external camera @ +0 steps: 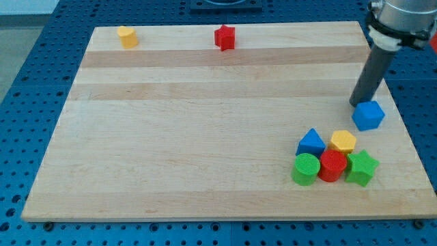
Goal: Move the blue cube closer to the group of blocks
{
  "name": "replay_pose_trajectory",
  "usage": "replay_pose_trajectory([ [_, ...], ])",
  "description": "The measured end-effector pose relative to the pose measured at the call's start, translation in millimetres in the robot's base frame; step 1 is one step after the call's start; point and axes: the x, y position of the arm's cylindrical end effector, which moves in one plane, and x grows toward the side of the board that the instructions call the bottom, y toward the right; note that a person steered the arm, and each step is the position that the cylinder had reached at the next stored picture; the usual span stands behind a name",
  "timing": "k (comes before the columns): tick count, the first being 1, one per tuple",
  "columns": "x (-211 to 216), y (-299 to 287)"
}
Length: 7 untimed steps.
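Note:
The blue cube (369,115) sits near the board's right edge, a little above and to the right of a group of blocks. The group holds a blue triangular block (311,143), a yellow hexagonal block (343,141), a green cylinder (306,169), a red cylinder (332,165) and a green star block (361,168). My tip (357,103) is at the cube's upper left corner, touching it or nearly so. The dark rod rises from there toward the view's top right.
A yellow block (127,36) and a red star block (224,37) sit near the top edge of the wooden board (205,123). The board's right edge runs close to the blue cube. A blue perforated table surrounds the board.

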Motion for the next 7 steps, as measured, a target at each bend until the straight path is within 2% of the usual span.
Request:
replay_pose_trajectory([
  [4, 54, 0],
  [7, 71, 0],
])
